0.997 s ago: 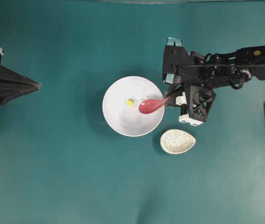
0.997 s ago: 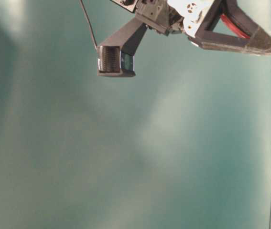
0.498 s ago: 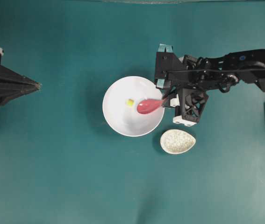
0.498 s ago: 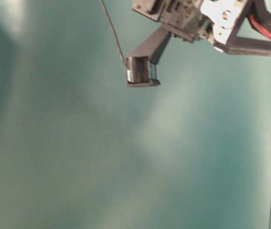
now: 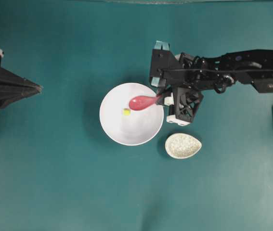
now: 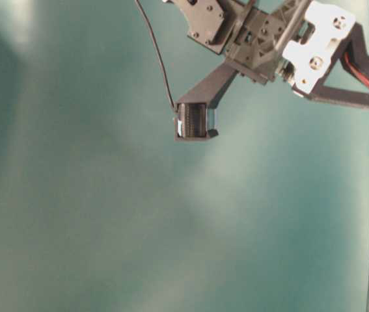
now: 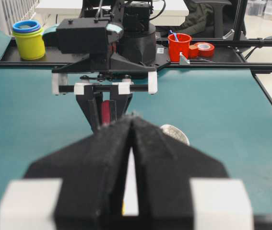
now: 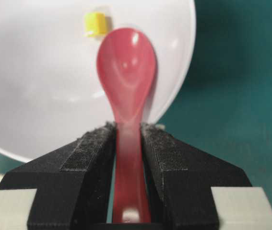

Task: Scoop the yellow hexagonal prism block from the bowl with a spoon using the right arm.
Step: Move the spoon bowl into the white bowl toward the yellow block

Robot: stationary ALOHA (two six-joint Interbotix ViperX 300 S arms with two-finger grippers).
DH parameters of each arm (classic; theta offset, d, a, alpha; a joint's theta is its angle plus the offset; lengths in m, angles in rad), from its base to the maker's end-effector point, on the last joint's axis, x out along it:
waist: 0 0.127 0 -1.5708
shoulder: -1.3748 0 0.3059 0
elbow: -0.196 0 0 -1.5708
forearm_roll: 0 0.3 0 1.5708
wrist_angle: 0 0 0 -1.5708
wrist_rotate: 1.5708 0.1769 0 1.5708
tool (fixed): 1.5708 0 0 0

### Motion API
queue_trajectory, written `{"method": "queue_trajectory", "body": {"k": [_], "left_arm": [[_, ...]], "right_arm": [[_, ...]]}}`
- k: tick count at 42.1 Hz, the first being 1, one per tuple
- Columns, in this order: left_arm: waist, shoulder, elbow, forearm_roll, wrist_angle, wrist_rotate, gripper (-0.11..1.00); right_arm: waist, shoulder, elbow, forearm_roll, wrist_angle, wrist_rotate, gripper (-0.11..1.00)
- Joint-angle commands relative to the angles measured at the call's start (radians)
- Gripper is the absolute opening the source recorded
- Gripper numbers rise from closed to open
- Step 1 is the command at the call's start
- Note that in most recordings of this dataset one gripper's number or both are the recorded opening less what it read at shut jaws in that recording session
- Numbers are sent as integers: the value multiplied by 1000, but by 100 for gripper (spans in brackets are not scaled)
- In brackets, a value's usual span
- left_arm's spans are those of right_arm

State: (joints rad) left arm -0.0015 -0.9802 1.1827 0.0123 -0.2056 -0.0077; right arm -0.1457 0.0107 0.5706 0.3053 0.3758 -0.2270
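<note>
Beyond fingers (image 8: pixel 128 139), spoon (image 8: pixel 126 72), block (image 8: pixel 95 24)

A teal tabletop (image 5: pixel 69 183) fills the scene, with a white desk (image 7: pixel 68 5) behind, brightly lit

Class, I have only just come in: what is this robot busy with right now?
The right gripper is clamped on the handle of the pink-red spoon and holds its scoop over the white bowl. The yellow block lies on the bowl's floor just beside the scoop's tip, not in the scoop. The left gripper is parked at the table's edge, shut and holding nothing. A small speckled dish sits beside the bowl.
</note>
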Motion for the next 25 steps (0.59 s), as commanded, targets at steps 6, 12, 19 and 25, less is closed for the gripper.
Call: {"method": "queue_trajectory", "body": {"k": [6,12,19,25], "left_arm": [[0,6,-25,3,-9,0,1],[0,5,-25,3,-6,0,1],[0,5,-25,3,-3,0,1],[0,5,-26,3,-3,0,1]], "right_arm": [[5,-9,-25,2,0,0,25],[5,-25,-32,2,32,0,25],[5,-71,-37,2,107,2,25],[5,-117,-37,2,169,3,25]]}}
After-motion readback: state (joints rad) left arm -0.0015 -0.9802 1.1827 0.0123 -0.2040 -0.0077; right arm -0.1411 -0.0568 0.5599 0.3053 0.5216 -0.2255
